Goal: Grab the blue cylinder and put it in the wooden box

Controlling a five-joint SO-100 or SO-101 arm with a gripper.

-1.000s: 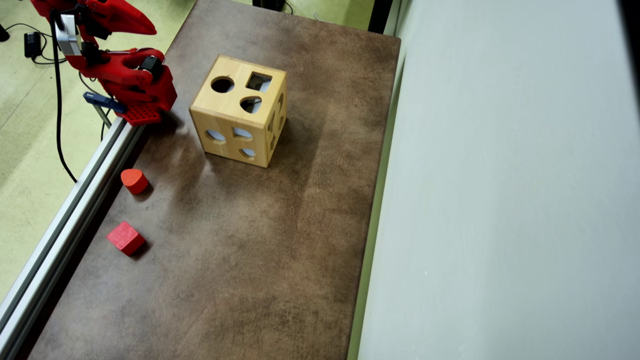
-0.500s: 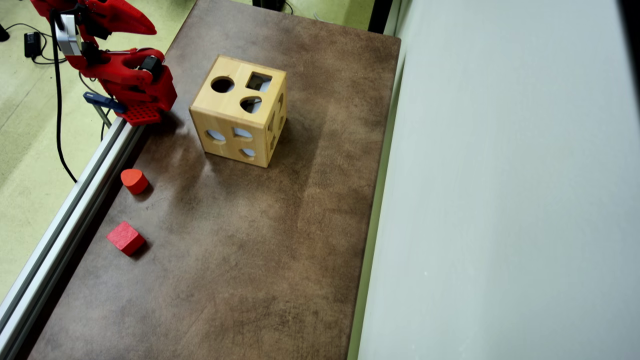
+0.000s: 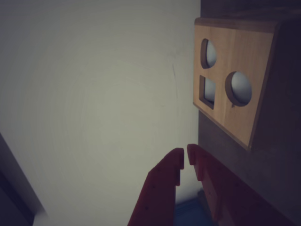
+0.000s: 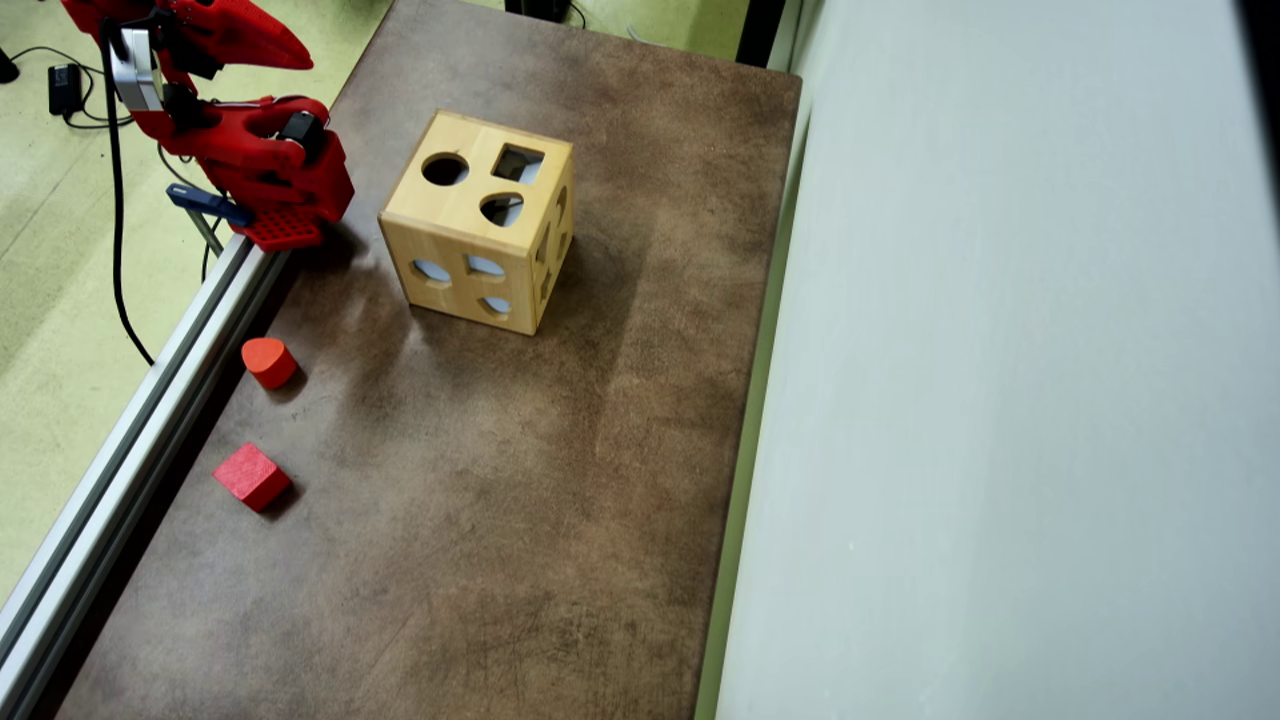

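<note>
My claw (image 3: 185, 159) sat nearly shut with nothing between its tips, parked well off to the left of the wooden box (image 4: 478, 220) in the overhead view. No blue cylinder showed on the table (image 4: 480, 500); only the red wedge (image 4: 268, 360) and red cube (image 4: 251, 476) lay below-left of the box, so it may have been inside. Best move, I judged: confirm the cylinder's whereabouts before reaching, rather than grab a red block.

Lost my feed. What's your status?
Tool shut, empty. Blue cylinder not in sight. Wooden box upright, clear; red blocks aside.
</note>
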